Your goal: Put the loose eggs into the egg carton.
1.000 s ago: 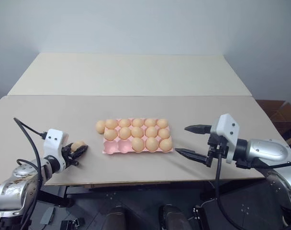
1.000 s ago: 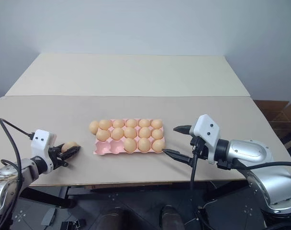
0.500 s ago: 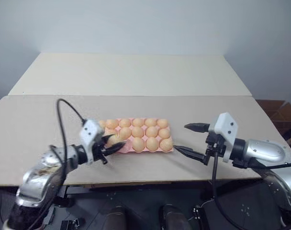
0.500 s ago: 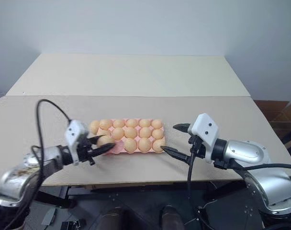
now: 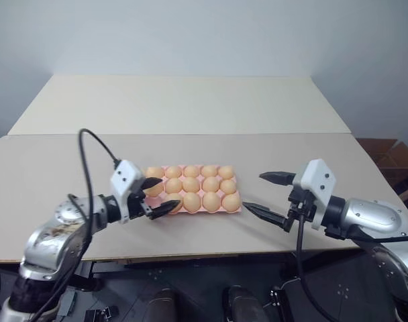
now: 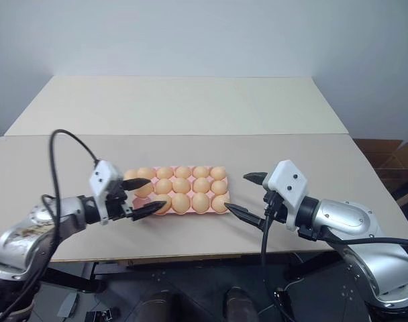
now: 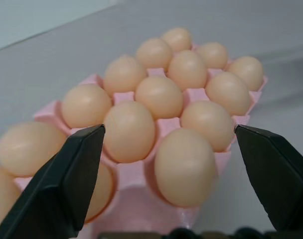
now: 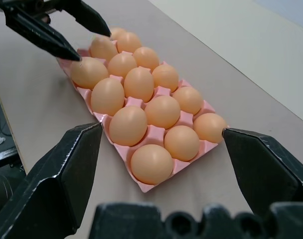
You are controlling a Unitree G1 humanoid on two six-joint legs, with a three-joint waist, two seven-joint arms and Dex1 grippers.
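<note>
From where I stand, the pink egg carton [image 7: 130,175] lies near the middle of the bench [image 5: 70,154], long side across. It is nearly full of light orange-tan eggs [image 8: 163,111] sitting upright in their cups, with the near-left cup still empty and one egg loose outside the far-left corner. The left tool [image 5: 170,192] is at the carton's 9 o'clock end. Its two black fingers are spread wide and pinch nothing. One finger reaches over the far corner there and the other lies low along the near corner. An egg [image 5: 174,199] sits at about 7 o'clock on the carton, just beside that lower finger and apparently seated in a cup rather than held. I take the wide spread as a way to keep the fingers clear of the shell, so the egg stays put. The right tool [image 5: 252,190] hangs just off the 3 o'clock end, apart from the carton. It is also spread wide and empty, pointing in toward the tray, which looks like a waiting pose that leaves the other arm room. The left tool covers part of the 9 o'clock end, but I can tell that the last near cup there is empty and that an egg rests outside the rim. By my count the task is near its end.
</note>
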